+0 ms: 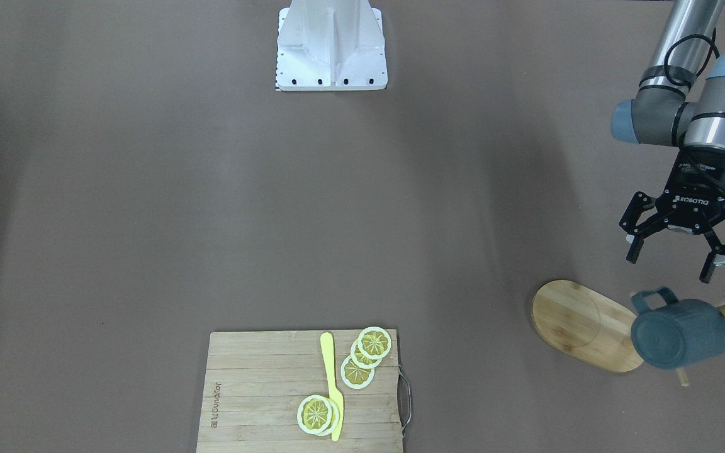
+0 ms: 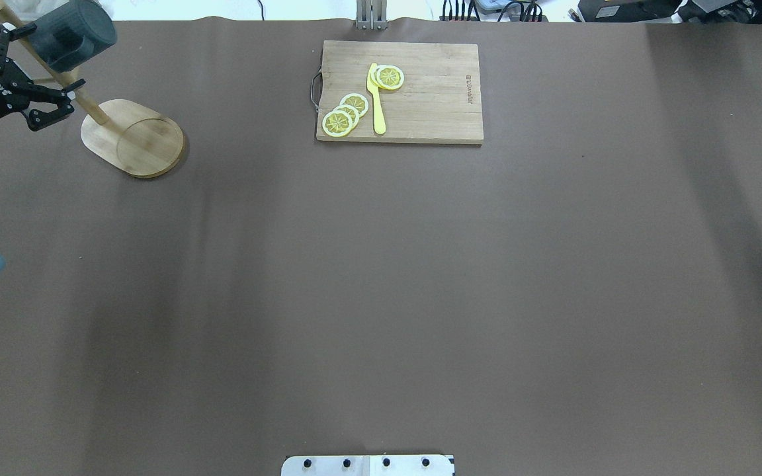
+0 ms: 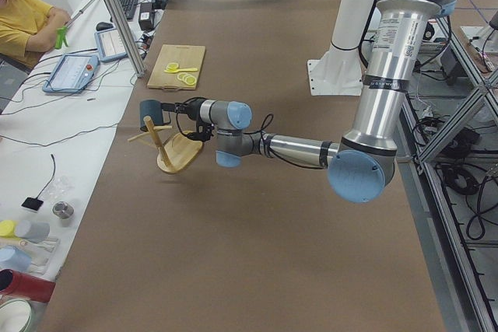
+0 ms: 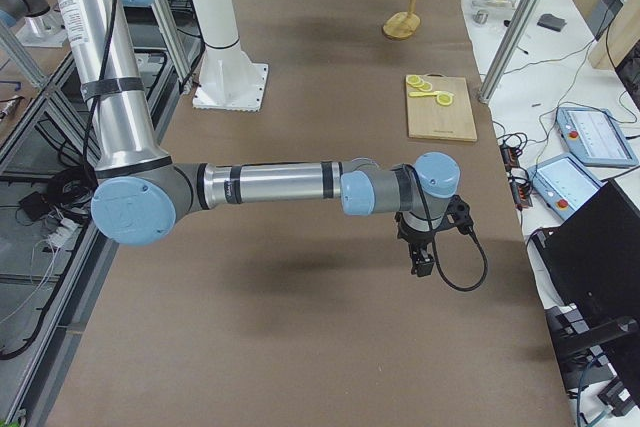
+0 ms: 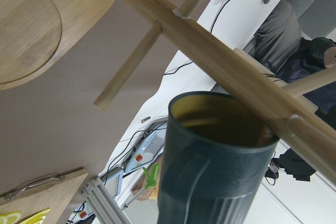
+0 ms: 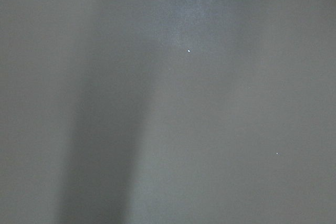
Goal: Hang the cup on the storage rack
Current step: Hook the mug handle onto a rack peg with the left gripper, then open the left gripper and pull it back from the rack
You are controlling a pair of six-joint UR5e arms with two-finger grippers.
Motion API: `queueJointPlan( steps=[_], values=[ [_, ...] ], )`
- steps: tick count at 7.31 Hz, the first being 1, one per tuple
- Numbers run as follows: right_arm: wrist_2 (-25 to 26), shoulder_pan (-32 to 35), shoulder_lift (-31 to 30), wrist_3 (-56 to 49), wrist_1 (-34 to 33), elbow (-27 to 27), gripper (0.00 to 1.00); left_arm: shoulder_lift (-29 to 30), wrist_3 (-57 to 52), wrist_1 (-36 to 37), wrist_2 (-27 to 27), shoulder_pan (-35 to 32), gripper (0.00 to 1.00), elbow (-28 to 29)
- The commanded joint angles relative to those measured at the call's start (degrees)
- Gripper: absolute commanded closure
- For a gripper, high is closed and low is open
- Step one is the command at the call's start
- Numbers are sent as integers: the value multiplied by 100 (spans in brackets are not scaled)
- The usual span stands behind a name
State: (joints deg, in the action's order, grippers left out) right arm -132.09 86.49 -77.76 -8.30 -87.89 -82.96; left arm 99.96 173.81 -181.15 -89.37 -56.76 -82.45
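A dark blue-grey cup [image 1: 680,332] hangs on a peg of the wooden rack [image 2: 83,100], mouth tilted sideways; the left wrist view looks across at the cup [image 5: 215,166] against the rack's post. The rack's oval base [image 1: 583,324] sits at the table's far left end. My left gripper [image 1: 669,264] is open just in front of the cup, not touching it, with nothing between its fingers. It also shows beside the post in the overhead view, left gripper [image 2: 27,66]. My right gripper [image 4: 425,247] hangs low over bare table and shows only in the exterior right view, its fingers open.
A wooden cutting board [image 2: 421,92] with lemon slices [image 2: 344,114] and a yellow knife [image 2: 376,99] lies at the table's far middle. The white robot base [image 1: 331,47] stands at the near edge. A person [image 3: 23,25] sits beyond the far side.
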Motion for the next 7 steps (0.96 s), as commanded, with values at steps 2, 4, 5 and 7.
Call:
queueJointPlan(
  steps=[2, 4, 5, 7],
  values=[
    [-10, 0, 7, 4, 0, -9, 0, -485, -2816, -87, -141, 7, 3, -578],
    [-1, 0, 7, -31, 0, -123, 0, -582, -4609, -87, -476, -1, 3, -606],
    [16, 0, 7, -49, 9, -211, 0, -661, -5742, -87, -424, -10, 3, -606],
    [16, 0, 16, -67, 26, -325, 0, -1108, -7948, -78, -485, -10, 2, -641]
  ],
)
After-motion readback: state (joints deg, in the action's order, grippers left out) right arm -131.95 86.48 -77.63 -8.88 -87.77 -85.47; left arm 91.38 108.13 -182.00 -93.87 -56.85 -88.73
